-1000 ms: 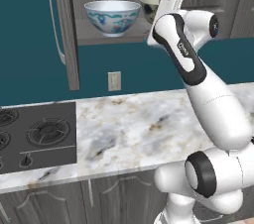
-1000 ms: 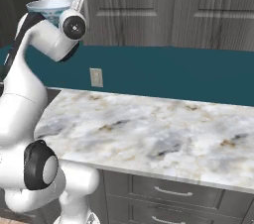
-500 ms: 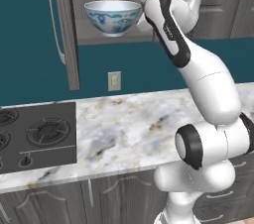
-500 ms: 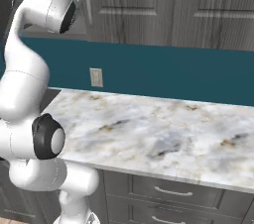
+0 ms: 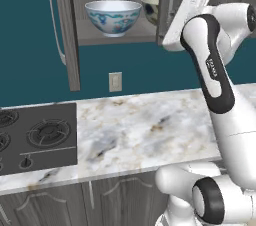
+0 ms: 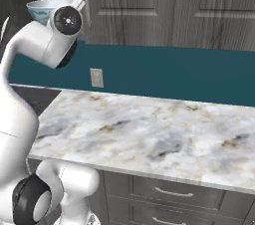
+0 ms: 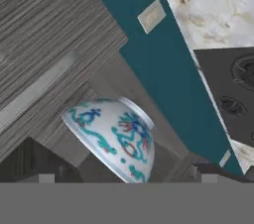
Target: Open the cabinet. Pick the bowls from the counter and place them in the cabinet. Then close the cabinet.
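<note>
Since half a second ago the arm has swung back down from its raised pose, its elbow now level with the cabinet shelf, while both bowls have stayed where they were. From the left base camera, the cabinet (image 5: pixel 70 25) stands open, its left door swung out toward the near side with a slim bar handle on its edge. The white bowl (image 5: pixel 113 16) with blue and red floral marks sits upright on the cabinet floor, and the cream bowl (image 5: pixel 152 9) sits farther back to its right, partly hidden by the right door and the arm. Below, the counter (image 5: pixel 150 130) runs across the scene, with a black cooktop (image 5: pixel 35 137) at its left end and a wall outlet (image 5: pixel 115 81) on the teal backsplash. From the right base camera, the white bowl (image 6: pixel 40 9) peeks out at the far left behind the arm's joint, beside the closed panelled doors, and the counter (image 6: pixel 164 134) stretches to the right above drawers. In the hand camera, rolled sideways, the white bowl (image 7: pixel 116 139) lies close ahead of the gripper (image 7: pixel 124 177), whose fingertips (image 7: pixel 44 178) stand wide apart with nothing between them; the outlet (image 7: pixel 151 16), counter (image 7: pixel 213 5) and cooktop (image 7: pixel 230 94) lie beyond.
</note>
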### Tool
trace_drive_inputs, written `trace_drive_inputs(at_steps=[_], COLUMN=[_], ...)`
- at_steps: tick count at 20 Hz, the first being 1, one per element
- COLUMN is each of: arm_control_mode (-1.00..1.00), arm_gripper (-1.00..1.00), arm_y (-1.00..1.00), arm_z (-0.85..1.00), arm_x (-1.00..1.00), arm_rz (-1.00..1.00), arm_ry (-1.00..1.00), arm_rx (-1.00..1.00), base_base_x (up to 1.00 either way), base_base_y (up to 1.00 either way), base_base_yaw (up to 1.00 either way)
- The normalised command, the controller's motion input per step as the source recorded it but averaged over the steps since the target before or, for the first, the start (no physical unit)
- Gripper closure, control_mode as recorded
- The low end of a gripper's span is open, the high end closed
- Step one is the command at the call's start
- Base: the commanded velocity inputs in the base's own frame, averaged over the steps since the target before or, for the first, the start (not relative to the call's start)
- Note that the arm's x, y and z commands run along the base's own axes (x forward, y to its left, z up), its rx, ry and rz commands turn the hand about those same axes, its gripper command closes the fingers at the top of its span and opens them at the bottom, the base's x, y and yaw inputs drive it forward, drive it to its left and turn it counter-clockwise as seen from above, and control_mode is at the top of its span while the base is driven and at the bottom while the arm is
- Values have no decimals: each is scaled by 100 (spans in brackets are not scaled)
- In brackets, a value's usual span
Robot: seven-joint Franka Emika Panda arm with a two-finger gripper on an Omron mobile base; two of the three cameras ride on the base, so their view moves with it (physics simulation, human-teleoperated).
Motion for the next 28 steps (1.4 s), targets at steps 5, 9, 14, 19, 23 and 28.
trace_drive_inputs(at_steps=[5, 9, 14, 19, 23, 28], arm_control_mode=[-100, -100, -100, -100, -100, -100], arm_gripper=[-100, -100, -100, -100, -100, -100], arm_y=[0, 16, 9, 25, 18, 3], arm_z=[-31, 10, 55, 35, 18, 22], arm_x=[-100, -100, -100, -85, -41, -47], arm_rz=[0, -4, -16, -16, -1, -1], arm_ry=[-25, -13, -13, -2, 10, 23], arm_rx=[22, 8, 14, 19, 23, 28], base_base_x=[0, 0, 0, 0, 0, 0], base_base_y=[0, 0, 0, 0, 0, 0], base_base_yaw=[0, 0, 0, 0, 0, 0])
